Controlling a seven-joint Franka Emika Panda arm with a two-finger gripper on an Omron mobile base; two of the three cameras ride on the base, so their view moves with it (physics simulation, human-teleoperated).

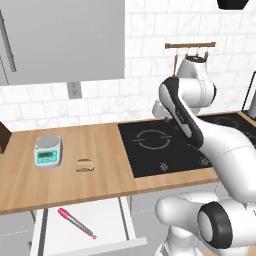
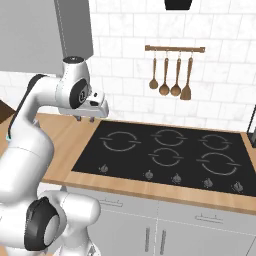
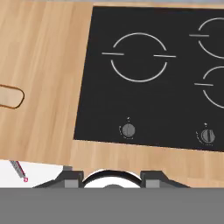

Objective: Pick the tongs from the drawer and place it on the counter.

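Observation:
The tongs [image 1: 76, 222], with a magenta-pink handle and thin grey arms, lie slantwise on the floor of the pulled-out white drawer [image 1: 107, 216] below the counter [image 1: 60, 187]. In the hand view one end of the tongs [image 3: 19, 169] shows at the lower left, on the drawer floor [image 3: 43, 172]. My gripper [image 2: 85, 119] hangs open and empty above the counter's strip beside the left edge of the black cooktop [image 2: 165, 152], well above and to the right of the drawer. Its two fingertips [image 3: 72, 177] stand wide apart with nothing between them.
A small teal kitchen scale [image 1: 48, 151] and a slice of bread [image 1: 85, 165] sit on the counter left of the cooktop. Wooden spoons and a spatula [image 2: 170, 80] hang on a wall rail. A grey wall cabinet [image 1: 60, 40] hangs over the counter.

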